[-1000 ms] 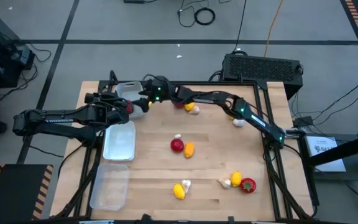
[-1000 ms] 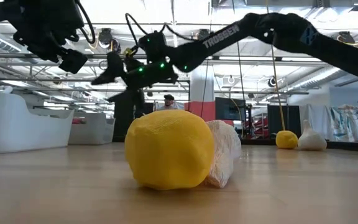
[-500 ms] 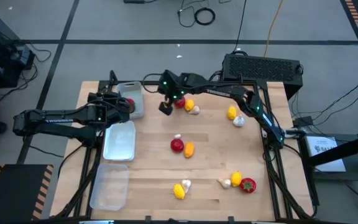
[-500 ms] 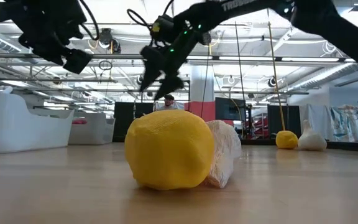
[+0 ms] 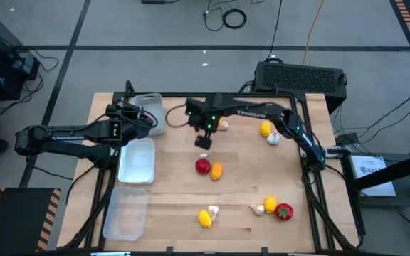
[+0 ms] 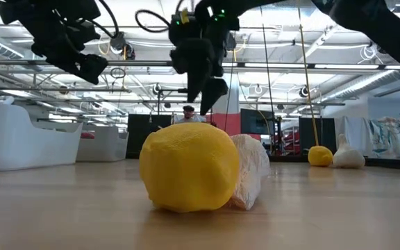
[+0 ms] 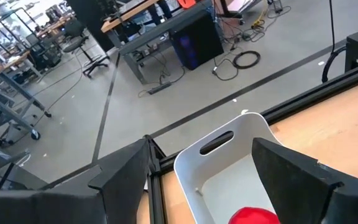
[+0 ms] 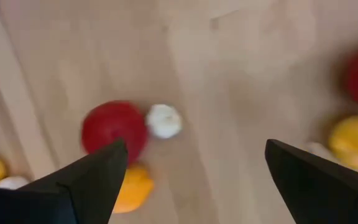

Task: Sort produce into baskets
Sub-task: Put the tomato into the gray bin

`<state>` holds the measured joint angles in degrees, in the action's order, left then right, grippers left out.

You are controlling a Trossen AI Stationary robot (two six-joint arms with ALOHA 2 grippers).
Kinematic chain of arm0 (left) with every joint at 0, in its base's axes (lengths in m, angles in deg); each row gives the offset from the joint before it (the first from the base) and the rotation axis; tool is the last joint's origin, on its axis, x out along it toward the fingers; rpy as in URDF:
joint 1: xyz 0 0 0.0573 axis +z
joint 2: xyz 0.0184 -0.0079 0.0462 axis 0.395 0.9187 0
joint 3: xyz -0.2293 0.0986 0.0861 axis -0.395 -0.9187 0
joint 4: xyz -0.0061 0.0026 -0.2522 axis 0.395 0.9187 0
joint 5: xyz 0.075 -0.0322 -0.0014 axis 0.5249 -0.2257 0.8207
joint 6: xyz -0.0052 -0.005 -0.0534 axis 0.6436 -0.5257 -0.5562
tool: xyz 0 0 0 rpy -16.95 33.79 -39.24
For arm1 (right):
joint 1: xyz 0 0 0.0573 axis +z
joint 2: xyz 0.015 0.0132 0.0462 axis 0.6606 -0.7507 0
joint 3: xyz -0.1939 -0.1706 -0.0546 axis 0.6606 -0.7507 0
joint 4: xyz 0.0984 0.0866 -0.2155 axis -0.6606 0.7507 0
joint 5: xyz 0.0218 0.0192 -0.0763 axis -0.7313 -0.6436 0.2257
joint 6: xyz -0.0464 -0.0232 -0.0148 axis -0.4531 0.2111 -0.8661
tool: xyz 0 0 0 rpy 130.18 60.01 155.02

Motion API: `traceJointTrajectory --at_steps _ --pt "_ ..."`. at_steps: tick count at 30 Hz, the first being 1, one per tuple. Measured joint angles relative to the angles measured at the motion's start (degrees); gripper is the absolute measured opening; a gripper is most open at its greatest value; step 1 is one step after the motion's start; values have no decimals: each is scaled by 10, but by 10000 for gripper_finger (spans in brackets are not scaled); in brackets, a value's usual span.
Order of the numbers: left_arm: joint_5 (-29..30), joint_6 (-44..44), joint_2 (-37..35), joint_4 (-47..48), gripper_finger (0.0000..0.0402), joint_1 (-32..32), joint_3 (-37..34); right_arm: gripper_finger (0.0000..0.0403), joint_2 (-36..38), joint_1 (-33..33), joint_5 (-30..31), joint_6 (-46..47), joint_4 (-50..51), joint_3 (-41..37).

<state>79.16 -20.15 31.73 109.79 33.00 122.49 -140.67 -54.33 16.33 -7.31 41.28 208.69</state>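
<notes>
Two tools hang over the worktop (image 5: 248, 192), both with fingers apart and empty. From above, the right tool (image 5: 203, 141) hovers mid-worktop; its wrist view shows a red piece (image 8: 114, 127) touching a garlic (image 8: 164, 121) and an orange piece (image 8: 133, 186) below. The left tool (image 5: 146, 119) sits over the far basket (image 5: 150, 104); its wrist view shows a red piece (image 7: 253, 216) inside.

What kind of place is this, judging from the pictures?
Probably a robotics lab or workshop in a large industrial hall. The wooden table stands on a bare grey floor with loose cables, the low view shows exposed ceiling beams, and the left wrist view shows workbenches.
</notes>
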Motion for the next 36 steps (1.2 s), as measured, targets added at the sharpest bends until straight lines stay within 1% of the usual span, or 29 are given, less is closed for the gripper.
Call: traceJointTrajectory --at_steps 5,7,10,12,15,19,21,24,28,31,33,36 --pt "0 0 0 1 293 0 0 368 -2 57 13 26 -4 0" --pt "-1 0 1 1 293 0 0 368 -5 78 51 45 -15 0" --pt "-3 0 2 1 293 0 0 368 -9 102 127 77 -29 -1" --pt "-6 0 3 1 293 0 0 368 -10 114 146 91 -41 -1" --pt "-36 0 3 1 293 0 0 368 -11 126 153 109 -35 -1" --pt "-120 48 0 3 293 -11 0 368 -11 136 152 134 -25 -11" --pt "-138 62 -7 3 293 -24 0 368 -12 142 152 143 -23 -16" --pt "-131 61 -37 1 293 -48 0 368 -12 152 155 150 -39 -28" --pt "-119 59 -104 -14 293 -87 0 368 -12 162 156 154 -48 -43" --pt "-119 59 -147 -20 293 -113 0 368 -12 165 173 160 -61 -55" --pt "-118 58 -164 -16 293 -126 0 368 -12 166 183 166 -69 -64" --pt "-113 44 -170 -7 293 -135 0 368 -12 168 186 180 -84 -77"
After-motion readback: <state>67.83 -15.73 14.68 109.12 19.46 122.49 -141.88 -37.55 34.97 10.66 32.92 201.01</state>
